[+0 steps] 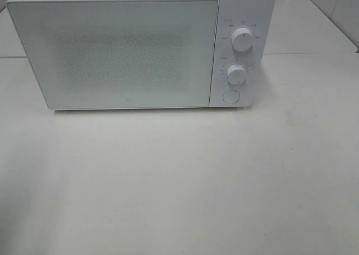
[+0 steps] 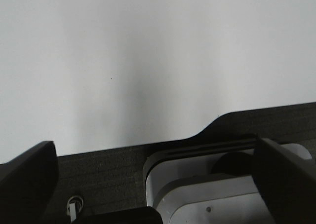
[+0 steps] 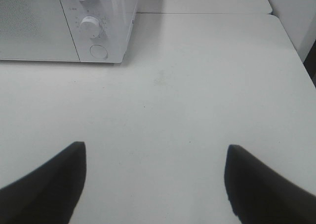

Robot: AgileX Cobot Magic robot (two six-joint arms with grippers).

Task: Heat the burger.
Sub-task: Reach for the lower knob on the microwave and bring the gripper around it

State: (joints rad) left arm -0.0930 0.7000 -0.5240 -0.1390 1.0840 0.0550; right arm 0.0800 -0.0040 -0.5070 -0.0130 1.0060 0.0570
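Note:
The burger is out of view in every frame. A white microwave stands at the back of the white table with its door shut. Neither arm shows in the high view. My right gripper hovers over bare table in front of and to the right of the microwave, open, with nothing between its dark fingers. My left gripper is open wide and empty, its fingers over the table's near edge.
The microwave's panel on the right carries two round knobs and a round button. Below the left gripper a dark ledge and a white-grey housing lie at the table's edge. A wall borders the table's right side.

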